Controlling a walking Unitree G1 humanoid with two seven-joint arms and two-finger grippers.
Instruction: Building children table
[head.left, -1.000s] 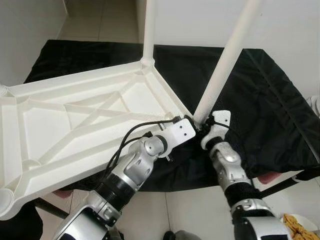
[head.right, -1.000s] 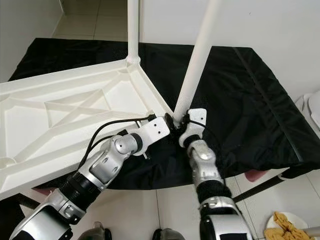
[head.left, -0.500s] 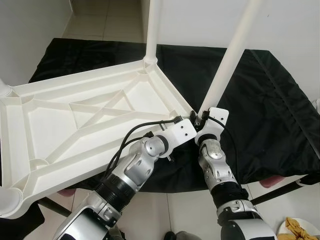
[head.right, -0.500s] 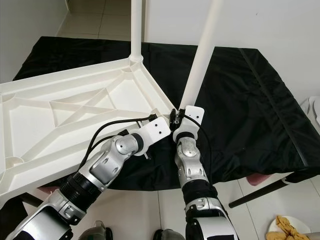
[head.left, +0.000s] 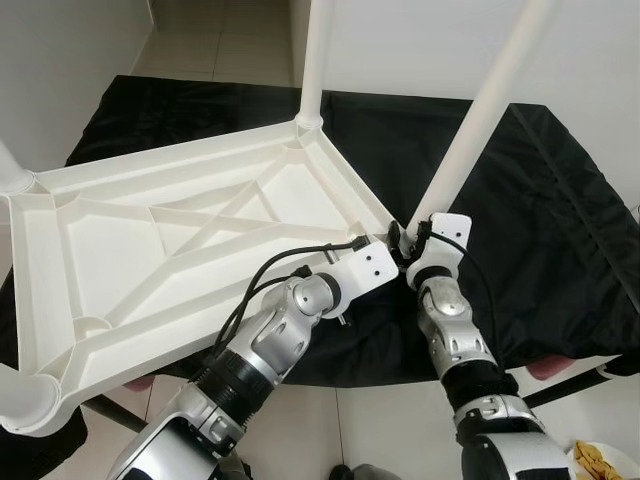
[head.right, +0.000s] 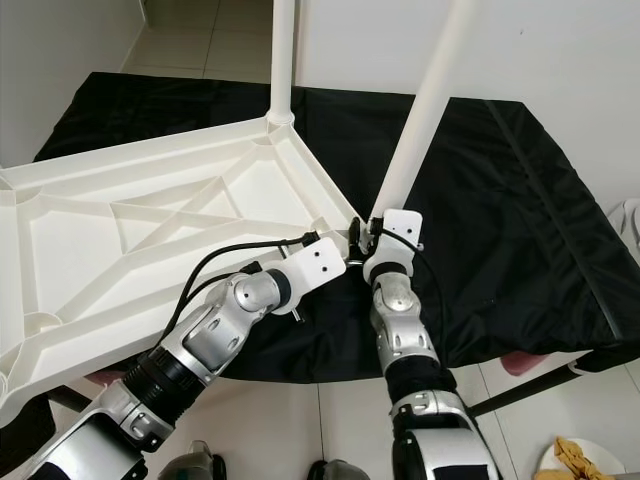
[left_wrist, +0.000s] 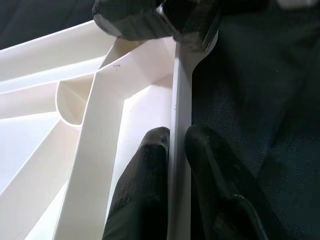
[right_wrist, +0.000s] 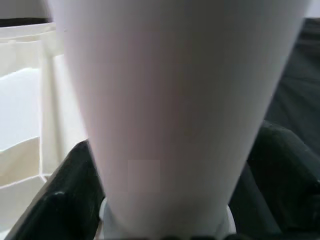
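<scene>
The white table top (head.left: 180, 250) lies upside down on a black cloth (head.left: 540, 220), so its legs point up. The left gripper (left_wrist: 172, 165) pinches the thin rim near the corner, likely to keep the top from sliding. The right gripper (right_wrist: 165, 220) has its fingers on both sides of the corner leg (head.left: 480, 120), hugging it low down, probably to push it into its hole.

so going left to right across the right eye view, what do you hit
upturned white plastic tabletop → upright white leg at its far corner → left tool clamped on the tabletop rim → slanted white leg held by the right tool → black cloth
</scene>
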